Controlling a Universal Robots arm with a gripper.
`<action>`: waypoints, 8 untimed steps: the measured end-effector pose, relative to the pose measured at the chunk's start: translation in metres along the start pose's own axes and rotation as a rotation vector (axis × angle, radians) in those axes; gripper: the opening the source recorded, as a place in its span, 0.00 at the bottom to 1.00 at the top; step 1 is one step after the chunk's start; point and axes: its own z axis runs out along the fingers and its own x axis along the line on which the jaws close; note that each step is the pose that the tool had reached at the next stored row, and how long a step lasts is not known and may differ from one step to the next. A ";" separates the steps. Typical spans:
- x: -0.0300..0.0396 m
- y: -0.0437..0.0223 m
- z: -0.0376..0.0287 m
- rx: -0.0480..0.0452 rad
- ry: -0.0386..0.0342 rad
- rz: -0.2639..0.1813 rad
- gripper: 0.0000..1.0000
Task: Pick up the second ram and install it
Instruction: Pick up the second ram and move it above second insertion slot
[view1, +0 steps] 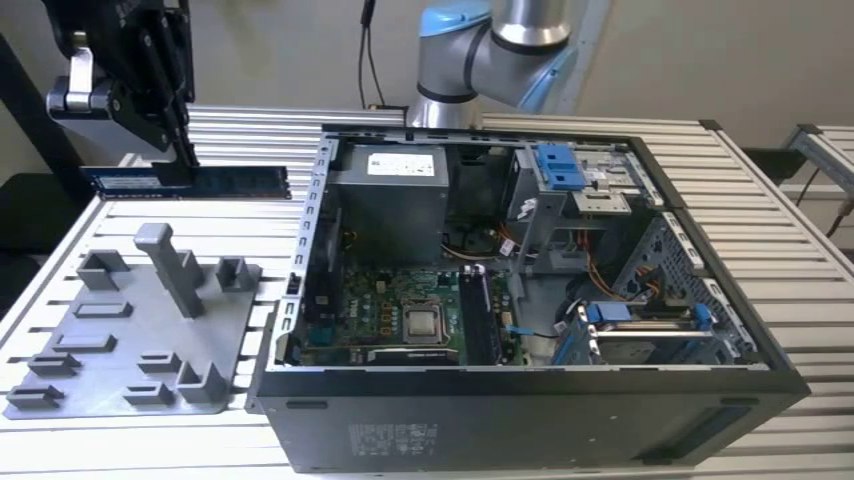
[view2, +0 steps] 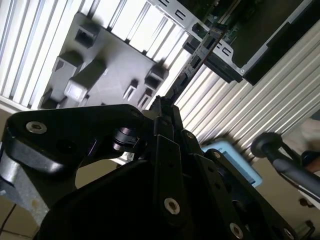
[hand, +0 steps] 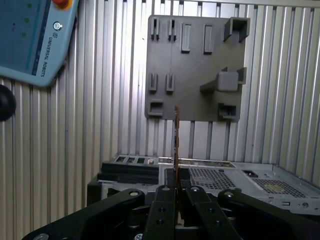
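In the upper left of the exterior view the jaws are closed narrowly on the second ram (view1: 227, 181), pinching its long upper edge. The stick hangs level and lengthwise above the slatted desk (view1: 801, 260), clear of everything. Below it, at the exterior view's lower left, the grey fixture plate (view1: 134, 345) lies flat on the desk, just beside the open computer case (view1: 534, 415). The motherboard (view1: 400, 300) lies exposed in the case. In both wrist views the ram (view2: 200, 55) (hand: 176, 132) shows edge-on, running out from the jaws with the plate (hand: 195, 70) beyond it.
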 end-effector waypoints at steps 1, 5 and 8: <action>0.0001 -0.0010 0.0000 0.0000 0.0000 0.000 0.14; 0.0002 -0.0066 -0.0001 0.0000 0.0000 0.000 0.14; 0.0005 -0.0126 -0.0003 0.0000 0.0000 0.000 0.14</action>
